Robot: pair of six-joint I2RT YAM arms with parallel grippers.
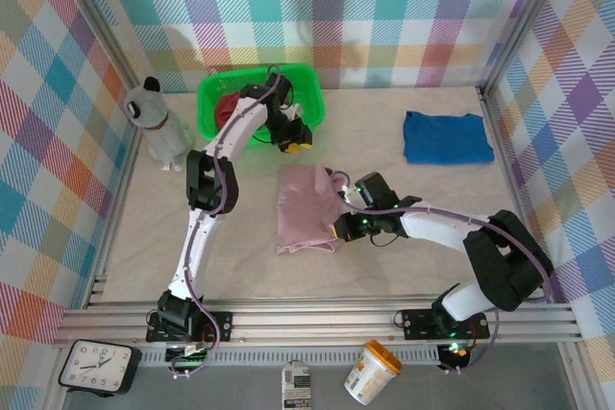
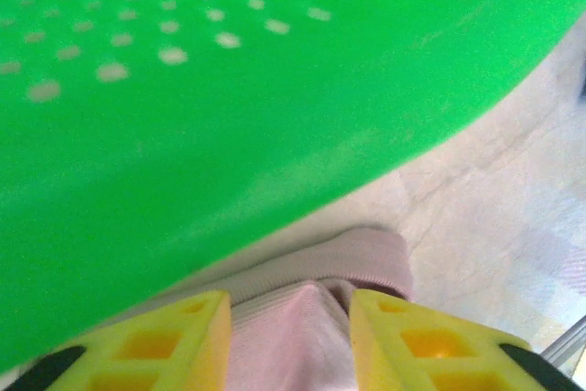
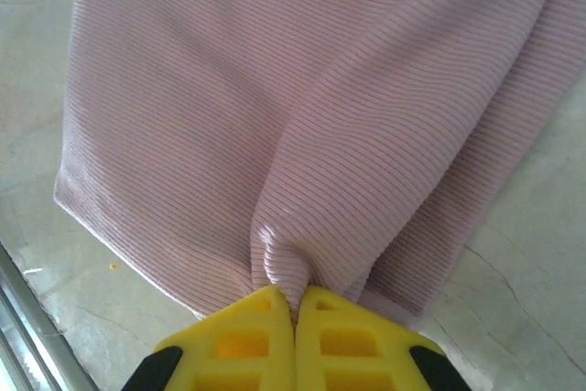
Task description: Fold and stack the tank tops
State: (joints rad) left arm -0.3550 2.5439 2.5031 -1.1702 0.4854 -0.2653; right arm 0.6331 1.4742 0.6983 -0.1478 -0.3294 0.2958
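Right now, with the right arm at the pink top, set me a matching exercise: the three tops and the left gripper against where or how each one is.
Things:
1. blue tank top
2. pink tank top
3. dark red tank top
4. left gripper

Places or states:
A. in the green basket
B. fingers apart, next to the basket
C. folded, far right of the table
D. pinched by the shut right gripper, mid-table

Pairs: 1-C, 2-D, 3-A, 4-B
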